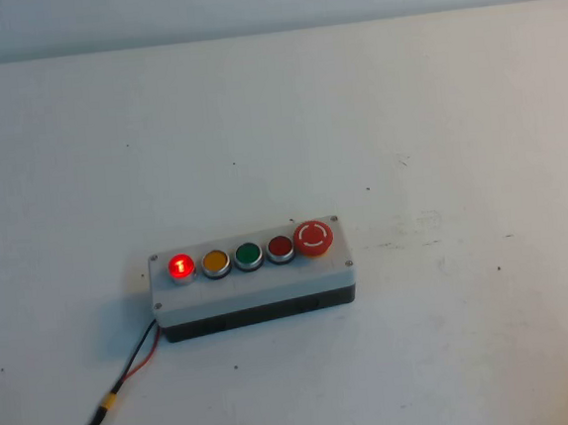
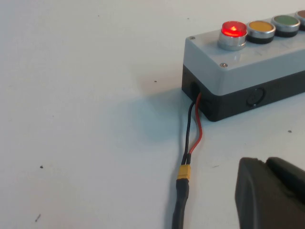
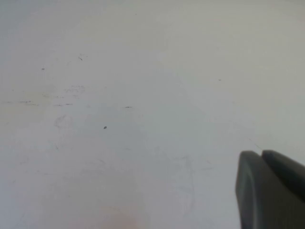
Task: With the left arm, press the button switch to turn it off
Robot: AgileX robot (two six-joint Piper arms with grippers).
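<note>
Left gripper [image 2: 271, 191]: dark, low at the table's near-left edge, short of the box; whether its jaws are parted cannot be told; it holds nothing visible.
Cable [image 1: 129, 370]: one black and red pair with a yellow joint, entering the box's left end.
Control box [image 1: 260, 284]: one grey-lidded, black-based rectangular plastic box, lying flat at the white table's [image 1: 405, 112] middle.
Buttons: five in a row.
Lit red round button [image 1: 180, 267]: leftmost, glowing.
Others: one amber [image 1: 216, 262], one green [image 1: 248, 254], one dark red [image 1: 280, 248], one large red mushroom stop [image 1: 313, 237].
Right gripper [image 3: 274, 191]: dark, over bare table; jaw opening cannot be told.
</note>
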